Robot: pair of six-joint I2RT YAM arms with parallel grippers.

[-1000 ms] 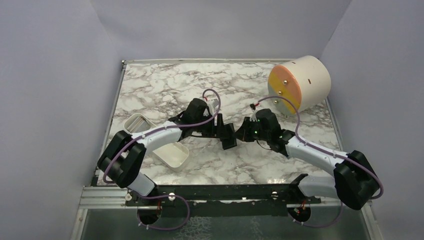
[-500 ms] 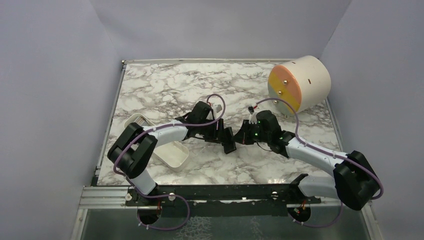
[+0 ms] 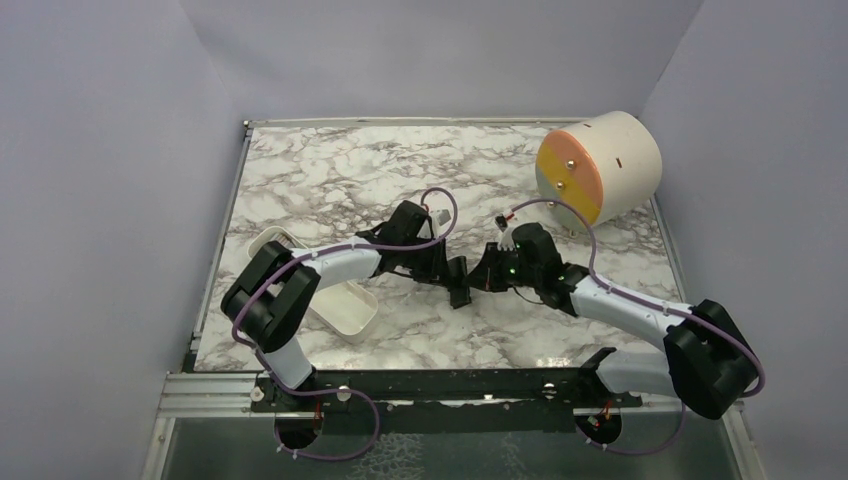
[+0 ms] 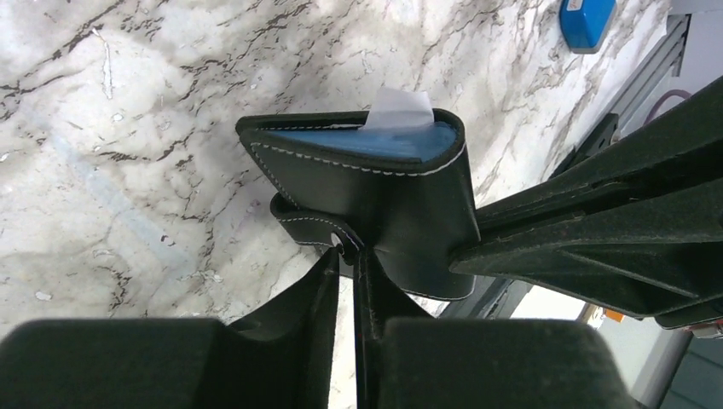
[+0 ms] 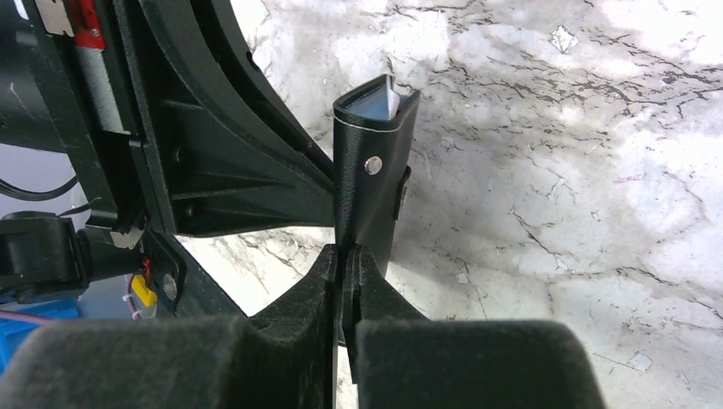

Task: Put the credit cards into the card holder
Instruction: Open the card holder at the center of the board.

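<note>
Desk: the marbled desk [image 3: 330, 180] carries a white tray [image 3: 345, 305] on its left. You see no loose credit cards in any view.
Card holder: the card holder [image 4: 384, 196] hangs above mid-desk between both arms, with its mouth visible to both wrist cameras.
Right tool: the right tool [image 5: 344, 256] is clamped on the holder's near edge, and the holder's long axis runs straight out from its tips.
Left tool: the left tool [image 4: 348, 268] is narrow, its tips at the strap tab [image 4: 317, 230]. You cannot tell whether it pinches the tab.
Key relation: the tab lies dead ahead of the left tips, so the coming pull likely falls to the left arm.
Views: the left wrist shows the blue lining and a pale slip [image 4: 396, 109]. The right wrist shows the stud [image 5: 373, 164]. From above, the tools hide most of the holder.
</note>
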